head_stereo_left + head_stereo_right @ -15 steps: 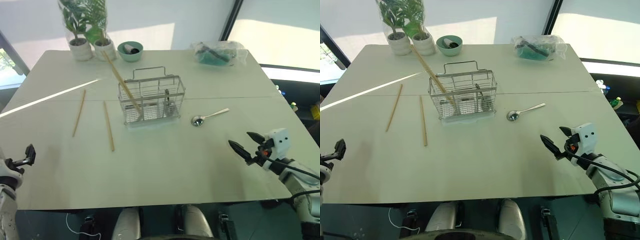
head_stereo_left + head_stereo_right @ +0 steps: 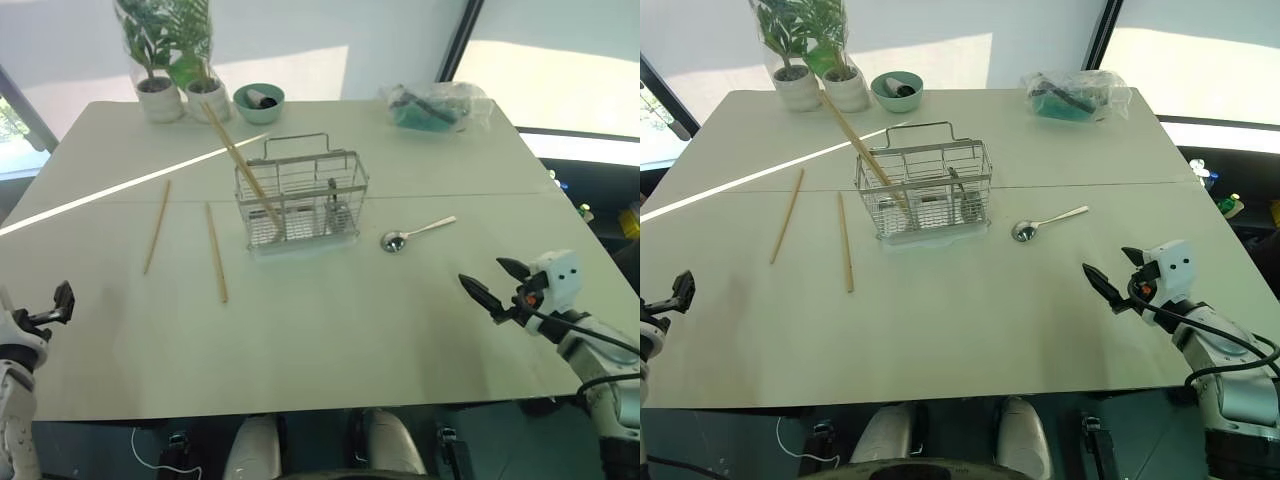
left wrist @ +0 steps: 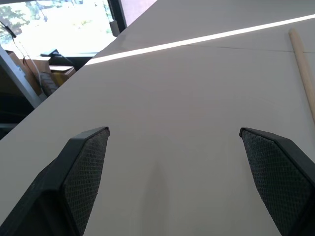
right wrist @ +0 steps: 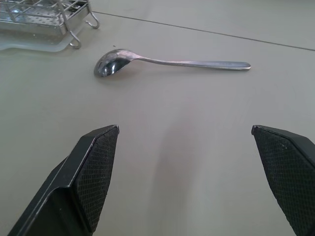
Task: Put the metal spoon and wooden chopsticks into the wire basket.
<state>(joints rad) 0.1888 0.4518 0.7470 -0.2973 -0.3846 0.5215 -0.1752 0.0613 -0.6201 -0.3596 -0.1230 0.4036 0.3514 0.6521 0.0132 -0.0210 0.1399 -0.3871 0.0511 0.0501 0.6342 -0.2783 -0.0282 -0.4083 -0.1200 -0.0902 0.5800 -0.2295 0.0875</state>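
Note:
The wire basket (image 2: 300, 198) stands upright at the middle of the white table (image 2: 330, 330). Two wooden chopsticks lean in it, and two more lie flat to its left (image 2: 157, 226) (image 2: 217, 251). The metal spoon (image 2: 415, 233) lies on the table just right of the basket, bowl toward it. My right gripper (image 2: 480, 270) hovers open near the table's front right, with the spoon (image 4: 167, 61) a short way ahead of its fingers. At the front left edge my left gripper (image 3: 172, 130) is open and empty, with a chopstick (image 3: 302, 69) ahead of it.
Two potted plants (image 2: 160, 85) and a small teal bowl (image 2: 259, 102) stand along the far edge. A clear plastic bag (image 2: 437, 105) with something green inside lies at the far right. A strip of sunlight crosses the left part of the table.

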